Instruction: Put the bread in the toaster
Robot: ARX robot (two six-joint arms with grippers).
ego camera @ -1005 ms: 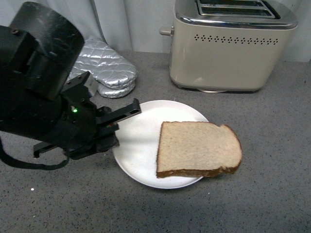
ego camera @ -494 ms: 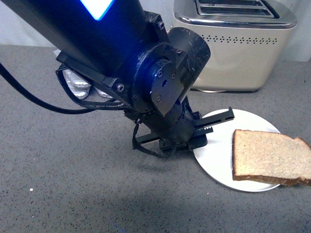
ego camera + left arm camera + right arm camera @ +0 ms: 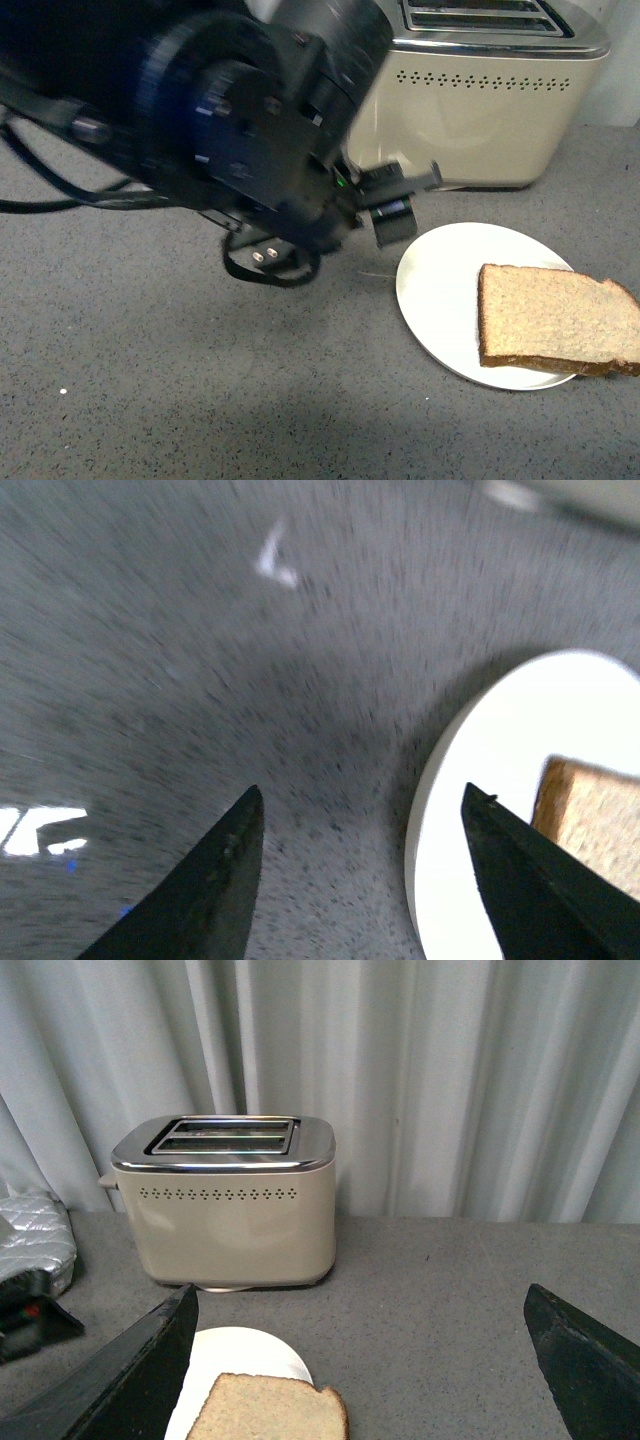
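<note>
My left gripper (image 3: 358,794) has its fingers spread with nothing between them, over bare counter (image 3: 150,380) just short of the plate (image 3: 470,780). The bread (image 3: 552,320) lies flat on the plate's far side, overhanging the edge away from the gripper, and the toaster (image 3: 480,110) stands close behind. Coming in low, I reckon I could clip the rim and shove plate and slice away.

White plate (image 3: 440,295) on grey counter (image 3: 150,380); seemingly a quilted mitt (image 3: 35,1235) beside curtain (image 3: 420,1080)
</note>
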